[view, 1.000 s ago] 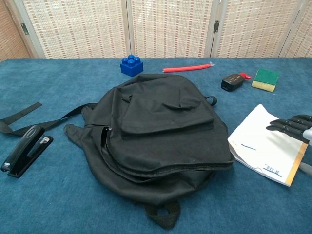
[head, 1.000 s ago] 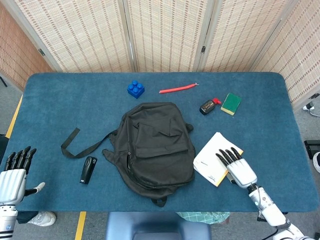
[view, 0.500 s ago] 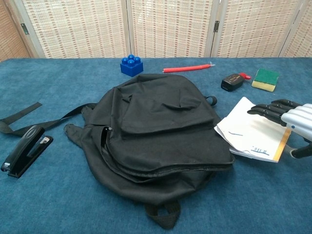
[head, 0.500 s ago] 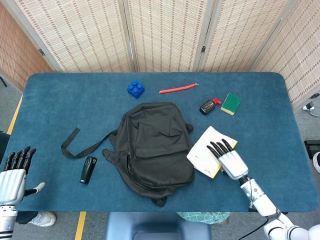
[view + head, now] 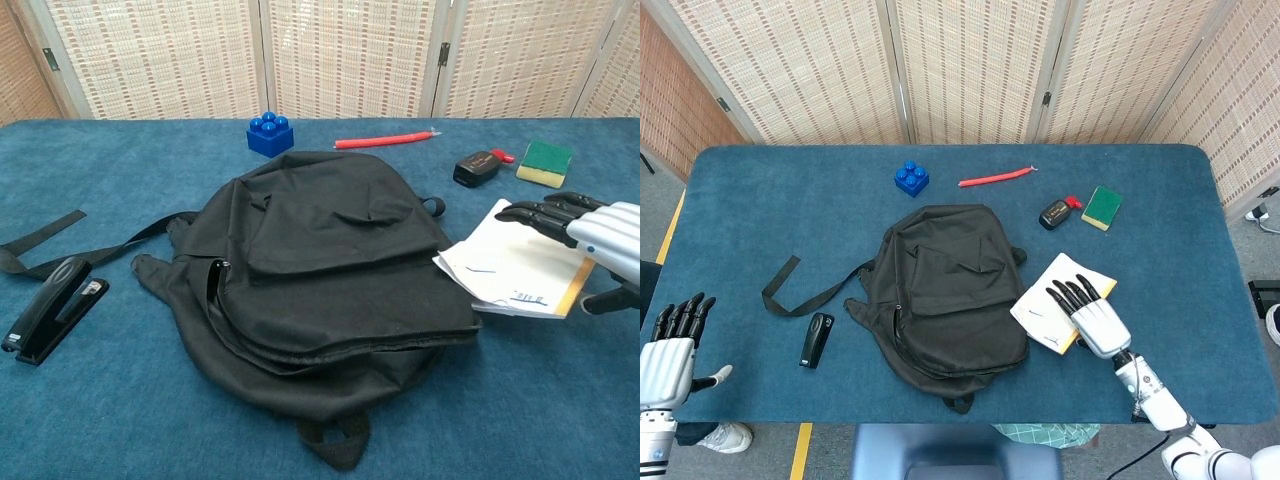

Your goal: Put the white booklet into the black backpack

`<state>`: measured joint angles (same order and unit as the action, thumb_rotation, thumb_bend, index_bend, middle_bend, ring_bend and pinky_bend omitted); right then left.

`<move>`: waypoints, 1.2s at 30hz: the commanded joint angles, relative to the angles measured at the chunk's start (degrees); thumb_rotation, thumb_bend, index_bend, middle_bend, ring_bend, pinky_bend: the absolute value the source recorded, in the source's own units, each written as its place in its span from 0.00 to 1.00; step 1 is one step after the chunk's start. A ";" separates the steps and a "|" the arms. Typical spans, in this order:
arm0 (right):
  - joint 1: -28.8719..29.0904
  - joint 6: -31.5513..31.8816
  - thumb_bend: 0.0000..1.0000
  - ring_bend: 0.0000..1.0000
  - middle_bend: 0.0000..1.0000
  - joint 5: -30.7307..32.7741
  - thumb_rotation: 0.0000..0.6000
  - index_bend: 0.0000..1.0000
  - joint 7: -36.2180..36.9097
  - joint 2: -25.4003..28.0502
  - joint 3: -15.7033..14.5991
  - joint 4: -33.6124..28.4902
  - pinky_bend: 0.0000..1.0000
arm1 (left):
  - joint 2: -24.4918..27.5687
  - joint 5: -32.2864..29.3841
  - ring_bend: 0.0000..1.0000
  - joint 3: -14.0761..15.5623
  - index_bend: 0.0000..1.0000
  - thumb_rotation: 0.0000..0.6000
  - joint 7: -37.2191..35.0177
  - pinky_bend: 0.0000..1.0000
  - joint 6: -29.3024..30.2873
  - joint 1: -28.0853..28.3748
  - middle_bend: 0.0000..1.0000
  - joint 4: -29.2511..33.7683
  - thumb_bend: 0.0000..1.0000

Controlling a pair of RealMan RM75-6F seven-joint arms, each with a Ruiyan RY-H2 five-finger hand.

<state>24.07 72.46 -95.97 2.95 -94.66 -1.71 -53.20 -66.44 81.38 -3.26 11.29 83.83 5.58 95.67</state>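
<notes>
The scene is seen from two cameras. In the head view, the blue carpeted tabletop is looked down on steeply from high above its near edge, so that all four edges and the woven folding screens behind are taken in. In the chest view, the same tabletop is seen from low and close, facing the screens, with its near part cropped. The black fabric backpack is shared by both views.
</notes>
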 commanded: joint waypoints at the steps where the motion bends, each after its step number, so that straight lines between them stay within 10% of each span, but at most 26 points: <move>1: -0.39 1.10 0.57 0.12 0.10 -0.27 1.00 0.13 0.56 -0.36 -0.28 0.41 0.04 | -0.06 0.00 0.10 0.01 0.03 1.00 0.18 0.00 -0.23 0.17 0.07 0.14 0.14; 14: -1.18 4.51 0.40 0.18 0.22 0.07 1.00 0.38 2.58 -2.35 0.26 2.74 0.06 | 0.05 -0.24 0.10 -0.03 0.03 1.00 0.88 0.00 -0.54 0.42 0.07 0.88 0.13; 36: -1.02 5.48 0.39 0.27 0.39 1.12 1.00 0.69 1.32 -2.11 1.20 4.86 0.12 | -0.18 0.24 0.10 -0.69 0.03 1.00 1.16 0.00 -1.65 1.99 0.07 0.68 0.13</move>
<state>23.04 77.41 -94.78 4.50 -96.95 -0.76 -48.54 -66.63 81.44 -3.84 12.58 82.42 7.32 96.48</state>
